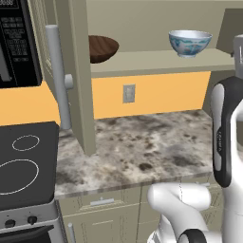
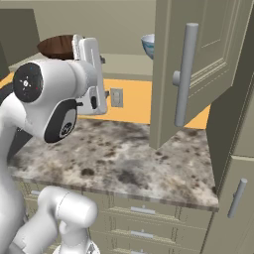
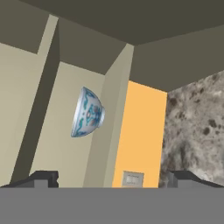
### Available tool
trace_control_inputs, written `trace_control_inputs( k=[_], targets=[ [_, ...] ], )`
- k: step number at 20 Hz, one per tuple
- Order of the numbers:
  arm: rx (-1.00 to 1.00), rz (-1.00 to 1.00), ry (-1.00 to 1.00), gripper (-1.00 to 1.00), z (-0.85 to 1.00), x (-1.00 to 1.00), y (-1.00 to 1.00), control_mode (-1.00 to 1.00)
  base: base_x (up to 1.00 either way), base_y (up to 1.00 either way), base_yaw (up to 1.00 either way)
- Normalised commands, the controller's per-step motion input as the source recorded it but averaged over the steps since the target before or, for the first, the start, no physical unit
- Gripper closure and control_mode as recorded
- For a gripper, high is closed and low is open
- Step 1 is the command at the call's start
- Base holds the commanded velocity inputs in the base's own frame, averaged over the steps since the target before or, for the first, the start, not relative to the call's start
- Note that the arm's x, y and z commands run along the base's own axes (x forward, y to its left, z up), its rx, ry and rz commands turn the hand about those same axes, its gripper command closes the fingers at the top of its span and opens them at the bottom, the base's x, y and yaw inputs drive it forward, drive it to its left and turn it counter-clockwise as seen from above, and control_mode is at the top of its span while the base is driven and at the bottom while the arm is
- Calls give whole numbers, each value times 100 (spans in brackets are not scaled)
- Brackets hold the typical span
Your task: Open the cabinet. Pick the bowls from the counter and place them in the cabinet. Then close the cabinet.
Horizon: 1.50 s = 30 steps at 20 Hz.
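Both bowls in the cabinet
The wide bowl (image 1: 102,47) sits left of the small bowl (image 1: 190,42) on the cabinet shelf (image 1: 156,60), above the counter (image 1: 142,147)

two bowls (image 1: 190,42) on cabinet (image 1: 156,60) shelf

Both bowls, wooden brown bowl (image 1: 101,47) and white-blue bowl (image 1: 190,42), stand upright, well apart, on the open cabinet (image 1: 156,61) shelf.

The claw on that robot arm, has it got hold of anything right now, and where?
Nothing is held. The gripper is open with nothing between its tips. The white and blue bowl and the brown bowl both sit on the cabinet shelf.
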Motion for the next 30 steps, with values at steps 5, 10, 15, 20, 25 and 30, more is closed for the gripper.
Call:
trace_control_inputs(
  k=[5,10,15,20,25,30],
  targets=[
    [0,0,-2,-100,0,-58,0,-100,0,0,0],
    [0,0,0,-100,0,-54,0,-100,0,0,0],
    [0,0,0,-100,0,-53,-3,-100,0,0,0],
    [0,0,0,-100,0,-54,-4,-100,0,0,0],
    [0,0,0,-100,0,-46,-9,-100,0,0,0],
    [0,0,0,-100,0,-39,-13,-100,0,0,0]
  ],
)
